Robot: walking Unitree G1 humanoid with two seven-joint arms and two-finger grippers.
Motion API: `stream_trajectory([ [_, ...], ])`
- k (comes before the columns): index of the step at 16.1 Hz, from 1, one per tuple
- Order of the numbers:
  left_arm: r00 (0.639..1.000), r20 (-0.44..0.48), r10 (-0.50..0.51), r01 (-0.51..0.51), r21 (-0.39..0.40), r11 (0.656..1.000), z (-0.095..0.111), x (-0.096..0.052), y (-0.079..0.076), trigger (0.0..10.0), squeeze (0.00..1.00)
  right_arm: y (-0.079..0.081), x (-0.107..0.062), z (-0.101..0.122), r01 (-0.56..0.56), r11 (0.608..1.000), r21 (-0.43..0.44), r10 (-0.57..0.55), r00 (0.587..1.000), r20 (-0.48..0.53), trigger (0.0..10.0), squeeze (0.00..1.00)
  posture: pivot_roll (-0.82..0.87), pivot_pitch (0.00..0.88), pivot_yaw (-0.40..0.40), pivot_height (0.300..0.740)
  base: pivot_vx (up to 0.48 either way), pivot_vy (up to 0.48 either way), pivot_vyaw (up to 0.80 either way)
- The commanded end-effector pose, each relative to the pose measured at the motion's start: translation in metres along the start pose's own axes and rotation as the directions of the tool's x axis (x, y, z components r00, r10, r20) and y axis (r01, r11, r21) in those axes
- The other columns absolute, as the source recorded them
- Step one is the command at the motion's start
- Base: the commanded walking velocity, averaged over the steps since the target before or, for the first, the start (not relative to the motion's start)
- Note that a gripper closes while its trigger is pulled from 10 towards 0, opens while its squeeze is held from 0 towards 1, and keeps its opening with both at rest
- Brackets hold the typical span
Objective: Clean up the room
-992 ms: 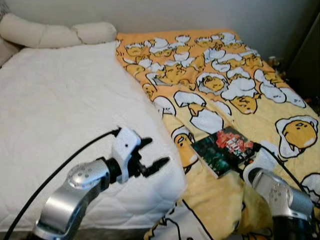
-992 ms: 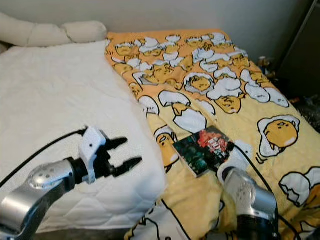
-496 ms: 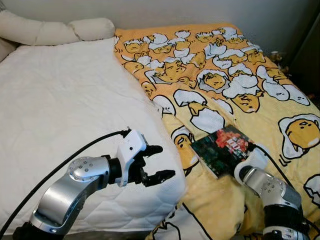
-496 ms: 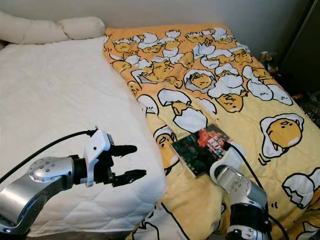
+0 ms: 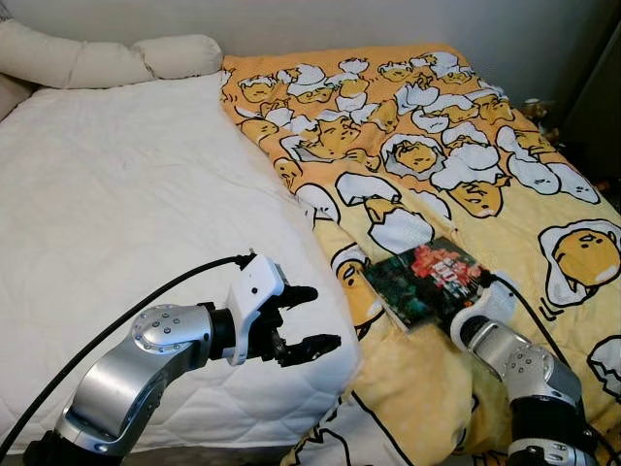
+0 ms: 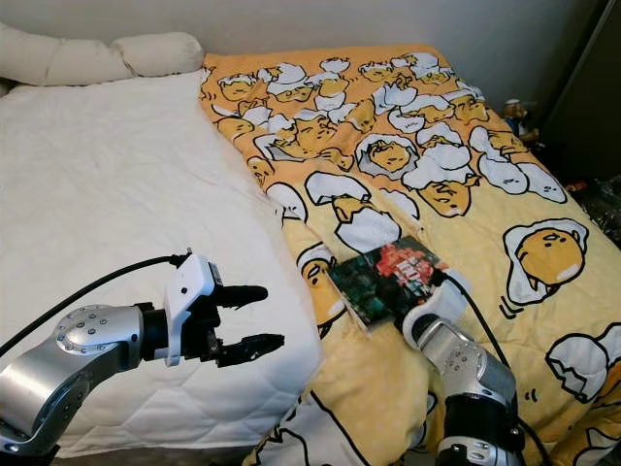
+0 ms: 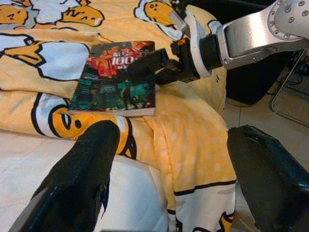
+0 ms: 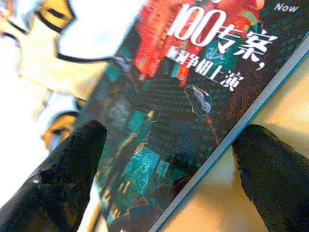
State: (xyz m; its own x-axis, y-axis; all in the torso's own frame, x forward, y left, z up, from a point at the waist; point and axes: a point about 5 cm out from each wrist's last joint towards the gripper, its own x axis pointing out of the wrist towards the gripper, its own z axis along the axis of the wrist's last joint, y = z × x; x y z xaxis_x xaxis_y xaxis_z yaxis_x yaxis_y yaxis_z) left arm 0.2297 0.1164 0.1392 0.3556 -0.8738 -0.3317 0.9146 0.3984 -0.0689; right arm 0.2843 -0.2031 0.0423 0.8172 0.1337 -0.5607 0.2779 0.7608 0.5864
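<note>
The right gripper [image 7: 166, 65] reached the book [image 5: 427, 282] on the yellow blanket [image 5: 466, 175], jaws open astride it; the left gripper [image 5: 306, 318] hovered open-jawed.

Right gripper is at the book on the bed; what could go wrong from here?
The right gripper, fingers open around a corner of the dark red-and-teal paperback book, may push it along the soft yellow egg-print blanket instead of gripping. It could also pinch blanket folds with the cover.
</note>
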Motion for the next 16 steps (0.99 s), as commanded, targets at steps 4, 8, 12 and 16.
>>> stream_trajectory([
  [4,1.0,0.001,-0.009,0.009,-0.003,1.0,-0.001,-0.003,-0.003,10.0,0.31,0.013,-0.01,0.015,-0.157,0.984,0.085,0.143,0.978,0.152,10.0,0.0,-0.07,0.021,0.045,0.74,0.0,0.0,0.0],
  [8,1.0,-0.002,0.002,-0.002,-0.002,1.0,-0.002,-0.001,0.0,10.0,0.31,0.013,-0.002,0.014,-0.156,0.98,0.126,0.136,0.978,0.158,10.0,0.0,-0.07,0.013,0.05,0.74,0.0,0.0,0.0],
  [12,1.0,0.0,0.012,-0.012,0.004,1.0,-0.002,-0.001,0.003,10.0,0.3,0.013,0.015,0.008,-0.108,0.978,0.176,0.082,0.985,0.152,10.0,0.0,-0.06,0.006,0.055,0.74,0.0,0.0,0.0],
  [16,1.0,0.013,0.014,-0.014,0.007,1.0,0.0,0.0,0.002,10.0,0.26,0.022,0.03,0.012,-0.123,0.961,0.249,0.072,0.976,0.204,0.0,0.0,-0.04,0.0,0.044,0.74,0.0,0.0,0.0],
])
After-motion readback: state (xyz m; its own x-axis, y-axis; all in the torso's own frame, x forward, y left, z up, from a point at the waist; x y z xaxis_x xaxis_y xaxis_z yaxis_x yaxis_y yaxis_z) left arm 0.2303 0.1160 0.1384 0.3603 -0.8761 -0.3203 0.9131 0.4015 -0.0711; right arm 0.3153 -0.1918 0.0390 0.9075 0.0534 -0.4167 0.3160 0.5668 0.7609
